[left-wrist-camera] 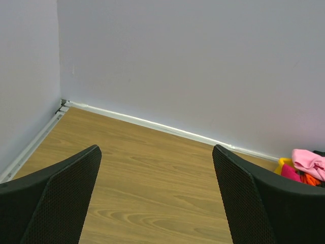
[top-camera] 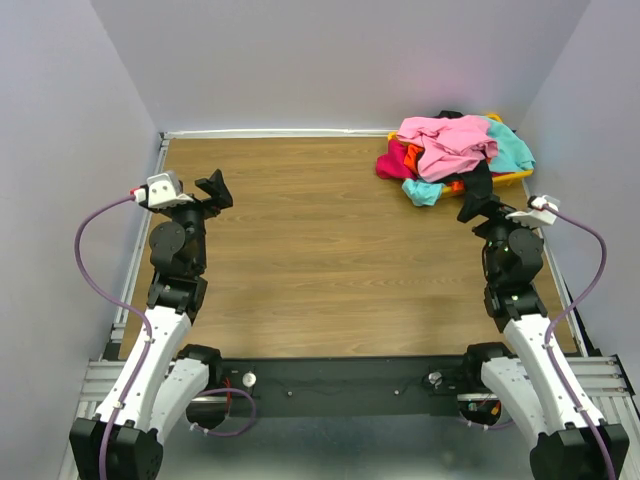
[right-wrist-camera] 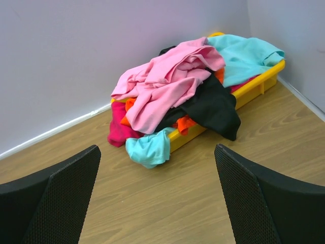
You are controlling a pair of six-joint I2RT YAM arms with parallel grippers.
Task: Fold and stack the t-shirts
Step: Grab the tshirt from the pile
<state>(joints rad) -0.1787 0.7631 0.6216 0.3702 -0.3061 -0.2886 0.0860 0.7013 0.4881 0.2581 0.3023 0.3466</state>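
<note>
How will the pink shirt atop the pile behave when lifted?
Likely floppy: the pink shirt lies crumpled in soft folds, so it should sag and unfurl from a pinch. Probably light: the folds look thin. It drapes over the black shirt and overlaps others in the yellow bin, so a lift may drag neighbours along.

T-shirts (top-camera: 455, 155): unfolded, one crumpled heap, far right corner.
Pink shirt (right-wrist-camera: 167, 84) on top, bunched, draped across the heap's left and middle. Teal shirt (right-wrist-camera: 246, 56) spread over the far right end. Black shirt (right-wrist-camera: 213, 107) under the pink, spilling over the near rim of the yellow bin (right-wrist-camera: 259, 84) onto the tabletop (right-wrist-camera: 167, 203). Orange-red shirt (right-wrist-camera: 185, 123) pokes out beneath. Magenta shirt (right-wrist-camera: 119, 131) at the left end, touching the wood. Teal clump (right-wrist-camera: 149, 147) hangs off the near-left side.
</note>
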